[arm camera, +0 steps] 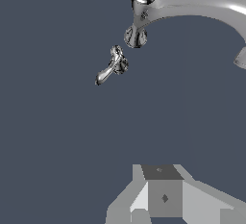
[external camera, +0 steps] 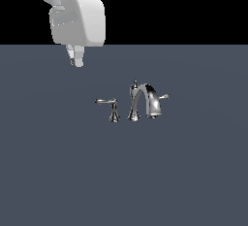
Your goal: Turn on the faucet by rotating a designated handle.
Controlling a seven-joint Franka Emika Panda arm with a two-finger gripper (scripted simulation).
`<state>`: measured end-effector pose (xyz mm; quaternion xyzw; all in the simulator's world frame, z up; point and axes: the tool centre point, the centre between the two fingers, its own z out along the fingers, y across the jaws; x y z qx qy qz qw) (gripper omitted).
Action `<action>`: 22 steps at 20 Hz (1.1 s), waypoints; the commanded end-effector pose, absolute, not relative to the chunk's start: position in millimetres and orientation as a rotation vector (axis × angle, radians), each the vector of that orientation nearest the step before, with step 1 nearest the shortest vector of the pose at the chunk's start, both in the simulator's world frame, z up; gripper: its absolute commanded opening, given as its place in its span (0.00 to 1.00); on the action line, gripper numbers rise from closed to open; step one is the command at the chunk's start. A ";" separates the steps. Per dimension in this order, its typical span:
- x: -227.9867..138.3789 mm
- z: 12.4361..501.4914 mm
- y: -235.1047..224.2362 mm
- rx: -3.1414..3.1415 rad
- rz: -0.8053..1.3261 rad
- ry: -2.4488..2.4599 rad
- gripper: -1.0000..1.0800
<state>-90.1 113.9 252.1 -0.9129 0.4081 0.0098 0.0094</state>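
A: Where is the faucet (external camera: pixel 144 101) sitting?
B: Mid-counter (external camera: pixel 58 171), its long handle (external camera: pixel 107 103) standing at the exterior view's left.
A: And the pincer (external camera: pixel 76 59)?
B: Hovering well apart, holding nothing; its spread I cannot tell

Glossy chrome faucet (external camera: pixel 143 101); gripper (external camera: pixel 76 61) seemingly matt white plastic.

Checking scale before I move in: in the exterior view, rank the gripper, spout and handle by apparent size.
1. Gripper, largest.
2. Spout, then handle, smallest.
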 end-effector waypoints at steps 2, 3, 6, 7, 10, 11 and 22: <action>-73.3 233.7 116.7 -2.807 0.027 1.369 0.00; -68.6 228.6 117.1 -2.794 0.026 1.395 0.00; -54.3 213.1 117.7 -2.756 0.024 1.473 0.00; -49.5 207.9 117.7 -2.743 0.023 1.499 0.00; -34.7 191.9 117.0 -2.700 0.019 1.578 0.00; -29.6 186.4 116.5 -2.685 0.018 1.605 0.00; 25.7 127.1 103.4 -2.504 0.004 1.894 0.00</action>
